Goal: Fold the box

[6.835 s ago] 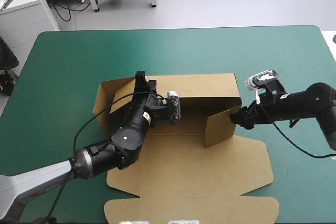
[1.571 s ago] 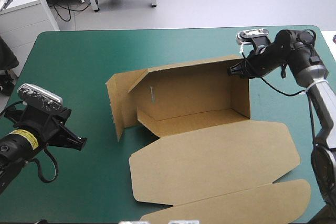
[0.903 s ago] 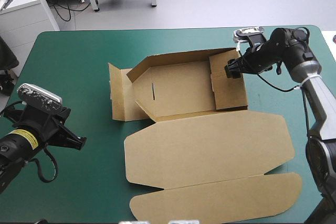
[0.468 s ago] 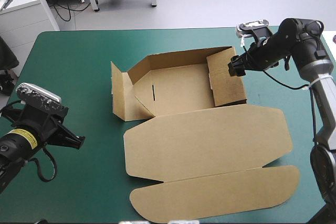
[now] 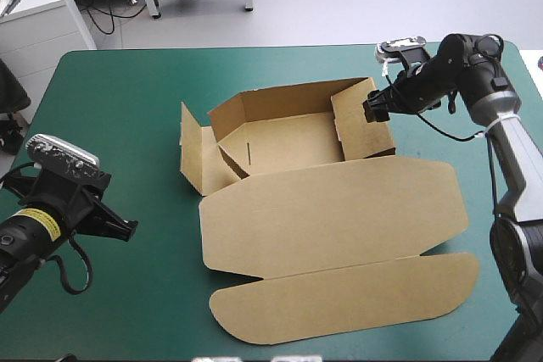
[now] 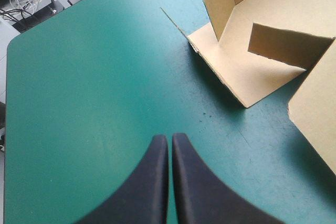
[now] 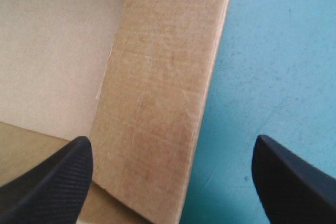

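The brown box (image 5: 288, 142) stands mid-table as an open tray, its far wall and right wall raised. Its left end flap (image 5: 195, 158) splays outward, and the big lid (image 5: 331, 209) lies flat toward the near edge. My right gripper (image 5: 371, 110) is open at the right wall's top. In the right wrist view that wall (image 7: 157, 77) stands between the spread fingers of the right gripper (image 7: 172, 141), closer to one of them. My left gripper (image 5: 129, 228) is shut, high at the table's left, well apart from the box. In the left wrist view the left gripper (image 6: 169, 140) points at bare green table.
The teal-green cover (image 5: 127, 108) stretches between my left gripper and the box. The lid's tuck flap (image 5: 339, 303) reaches close to the table's near edge. The right arm crosses the far right corner of the table.
The box's right wall has come more upright and the tray has shifted slightly. The right gripper has stayed at that wall's top. The left arm has moved away from the box to the table's left.
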Robot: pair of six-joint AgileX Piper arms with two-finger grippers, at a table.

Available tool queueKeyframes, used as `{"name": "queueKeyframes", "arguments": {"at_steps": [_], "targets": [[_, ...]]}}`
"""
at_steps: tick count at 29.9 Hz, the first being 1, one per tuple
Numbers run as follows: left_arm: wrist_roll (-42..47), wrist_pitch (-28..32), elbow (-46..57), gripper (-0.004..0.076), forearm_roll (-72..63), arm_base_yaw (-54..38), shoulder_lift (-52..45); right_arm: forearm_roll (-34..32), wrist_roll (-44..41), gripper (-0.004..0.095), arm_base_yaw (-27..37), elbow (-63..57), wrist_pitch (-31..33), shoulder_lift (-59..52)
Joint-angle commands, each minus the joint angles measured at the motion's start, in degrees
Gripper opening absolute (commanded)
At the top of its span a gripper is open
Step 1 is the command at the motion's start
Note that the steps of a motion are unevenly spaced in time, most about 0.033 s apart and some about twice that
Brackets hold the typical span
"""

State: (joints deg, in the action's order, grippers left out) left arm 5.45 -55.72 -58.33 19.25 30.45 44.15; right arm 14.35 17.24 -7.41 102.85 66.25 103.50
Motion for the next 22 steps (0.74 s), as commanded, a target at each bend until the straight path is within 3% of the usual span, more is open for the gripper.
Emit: {"name": "queueKeyframes", "arguments": {"at_steps": [1,14,17,22], "targets": [[0.56,3.47,-1.25,0.0006,-0.01,-0.10,-0.28,0.90,0.18,0.0750,0.39,1.86,-5.17,-1.33],[1.88,4.44,2.99,0.0006,-1.16,-0.10,-0.28,1.71,0.37,0.0734,0.39,1.86,-9.97,5.97],[1.88,6.34,3.30,0.0006,-1.16,-0.10,-0.28,3.10,0.37,0.0682,0.39,1.86,-11.57,6.80],[1.88,8.14,3.30,0.0006,-1.16,-0.10,-0.28,4.27,0.80,0.0510,0.39,1.86,-11.84,7.76]]}}
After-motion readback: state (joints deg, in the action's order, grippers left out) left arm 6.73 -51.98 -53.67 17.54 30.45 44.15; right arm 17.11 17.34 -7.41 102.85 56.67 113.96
